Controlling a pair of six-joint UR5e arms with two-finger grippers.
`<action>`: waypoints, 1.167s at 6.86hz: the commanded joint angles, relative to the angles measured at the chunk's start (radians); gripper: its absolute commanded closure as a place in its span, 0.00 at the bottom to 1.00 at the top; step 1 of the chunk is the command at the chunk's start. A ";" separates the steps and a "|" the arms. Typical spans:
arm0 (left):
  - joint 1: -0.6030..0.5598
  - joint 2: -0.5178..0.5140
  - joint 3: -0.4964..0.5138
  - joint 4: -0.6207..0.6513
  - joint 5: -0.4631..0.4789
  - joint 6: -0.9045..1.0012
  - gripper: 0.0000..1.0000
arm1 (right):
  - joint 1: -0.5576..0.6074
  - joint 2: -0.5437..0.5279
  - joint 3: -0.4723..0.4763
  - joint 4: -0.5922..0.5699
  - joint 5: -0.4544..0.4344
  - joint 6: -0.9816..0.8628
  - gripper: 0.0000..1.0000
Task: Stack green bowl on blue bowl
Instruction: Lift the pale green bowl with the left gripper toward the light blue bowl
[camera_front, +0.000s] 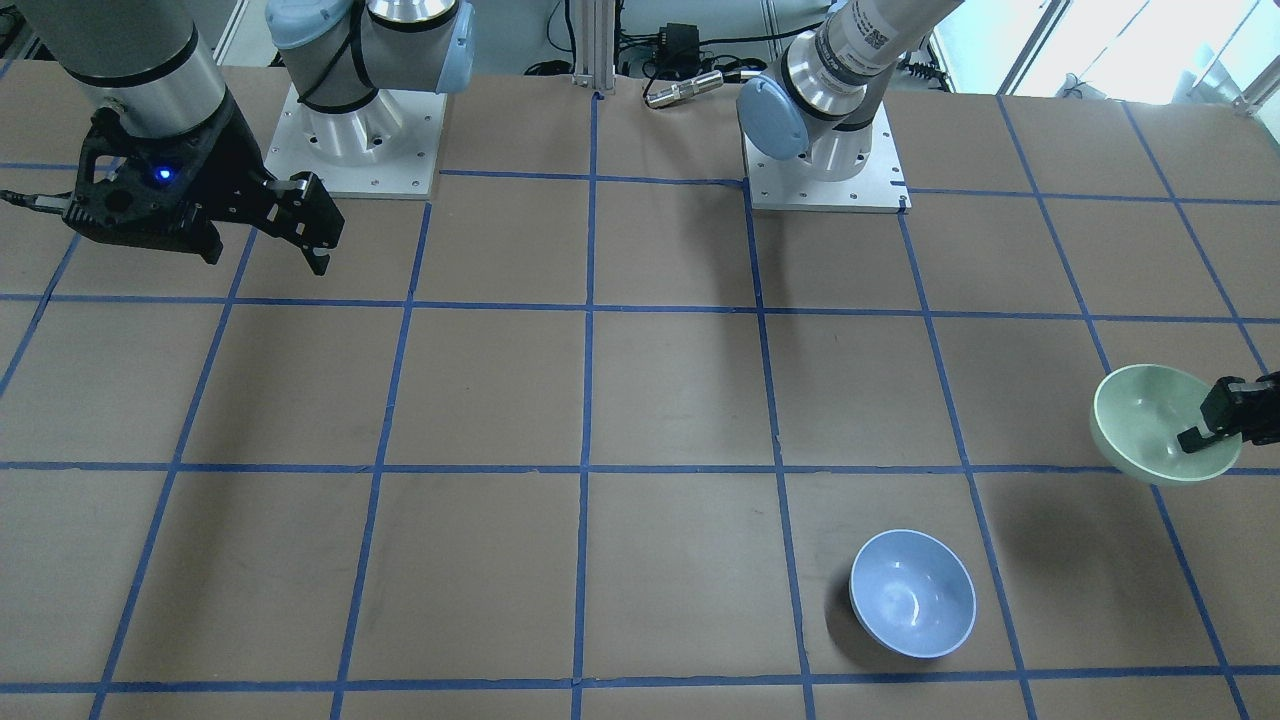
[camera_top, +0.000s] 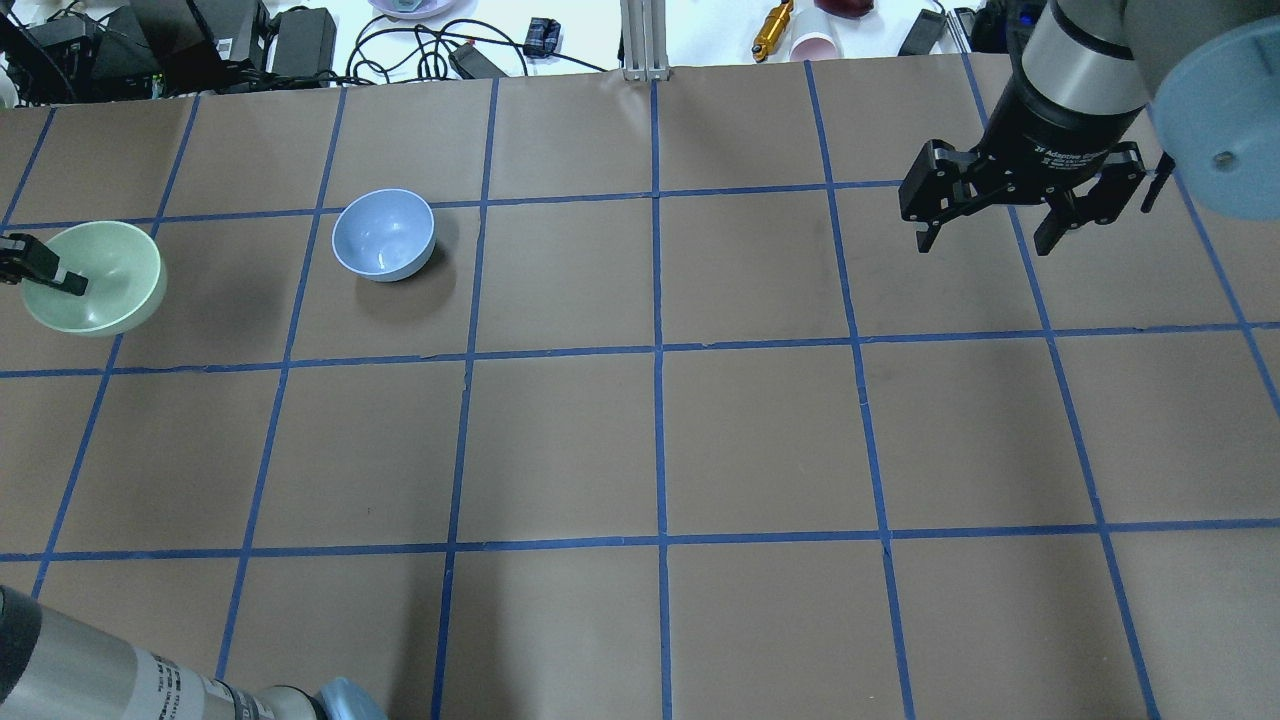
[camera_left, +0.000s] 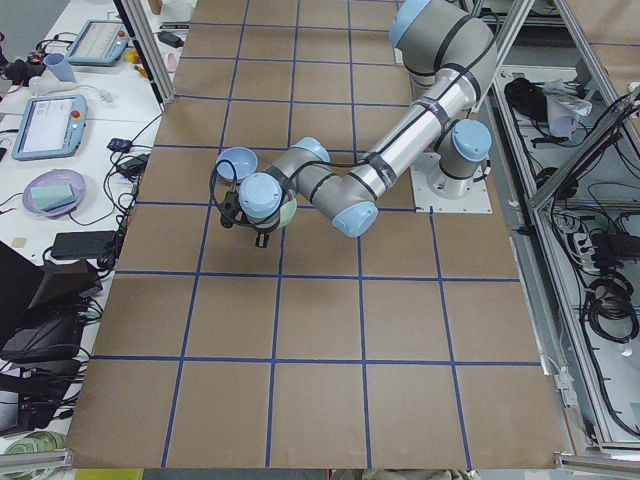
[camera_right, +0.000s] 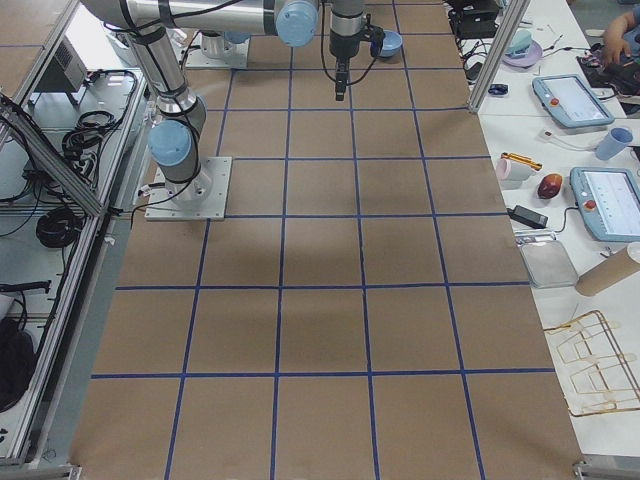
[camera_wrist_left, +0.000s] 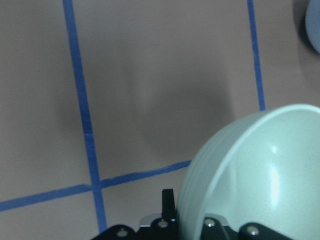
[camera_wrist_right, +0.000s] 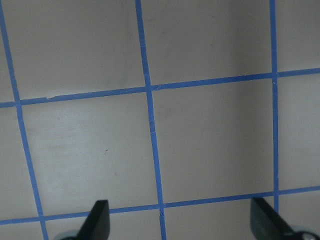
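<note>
The green bowl is pinched at its rim by my left gripper and hangs tilted above the table, left of the blue bowl in the overhead view. There the gripper reaches over the green bowl's left rim. In the left wrist view one finger is outside the green bowl's wall and the other is inside. The blue bowl stands upright and empty on the table; its edge shows in the left wrist view. My right gripper is open and empty, hovering far to the right.
The table is brown paper with a blue tape grid. The two arm base plates are at the robot's edge. Cables, a cup and devices lie beyond the far edge. Tablets lie on a side bench.
</note>
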 joint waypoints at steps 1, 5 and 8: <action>-0.120 -0.008 0.011 -0.012 -0.002 -0.158 0.98 | 0.000 0.000 0.000 0.000 0.000 0.000 0.00; -0.271 -0.046 0.006 0.052 -0.101 -0.405 0.98 | 0.000 0.000 0.000 0.000 0.000 0.000 0.00; -0.317 -0.118 0.004 0.210 -0.167 -0.465 0.98 | 0.000 0.000 0.000 0.000 0.000 0.000 0.00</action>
